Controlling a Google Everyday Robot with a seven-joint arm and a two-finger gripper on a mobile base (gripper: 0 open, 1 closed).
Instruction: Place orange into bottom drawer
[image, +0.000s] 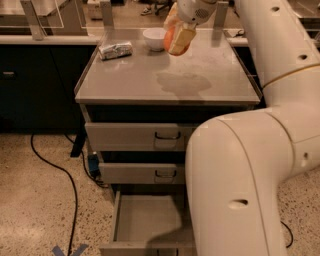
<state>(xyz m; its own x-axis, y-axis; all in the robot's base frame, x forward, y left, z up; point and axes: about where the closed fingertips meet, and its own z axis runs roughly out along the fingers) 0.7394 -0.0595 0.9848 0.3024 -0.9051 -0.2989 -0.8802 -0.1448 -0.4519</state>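
1. While the gripper (175, 38) hung over the countertop (145, 75), clamped around the orange (170, 36), carrying was the step in hand.
2. Next, the fruit probably needed lowering into the open bottom drawer (145, 220) below.

Robotics test lab: a grey steel three-drawer table (150, 80) on speckled terrazzo floor (35, 200), loose black cable (70, 185), blue tape cross (70, 249), dark counters (30, 85) with clear partition panels (50, 12). The arm's hand (176, 39), clasping a small round orange (171, 36), hangs above the table's rear.
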